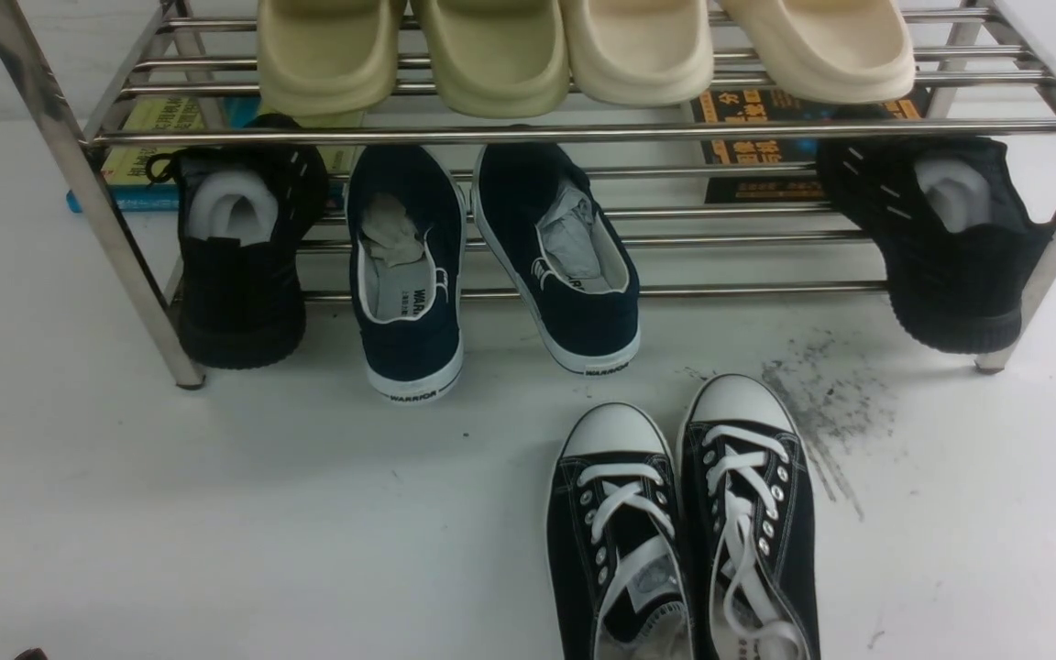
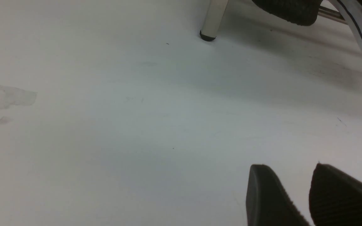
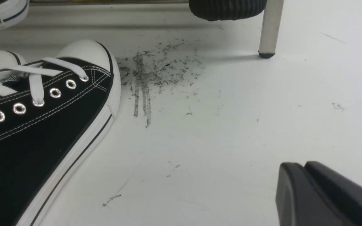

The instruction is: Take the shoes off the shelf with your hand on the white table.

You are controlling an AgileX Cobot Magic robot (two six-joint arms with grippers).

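On the white table [image 1: 216, 513], off the shelf [image 1: 583, 133], the shoes [image 1: 684, 532] already stand paired, while the right gripper [image 3: 297, 175], nearly closed, holds nothing beside them.

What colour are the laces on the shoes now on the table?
White, clearest in the front view: shoes.
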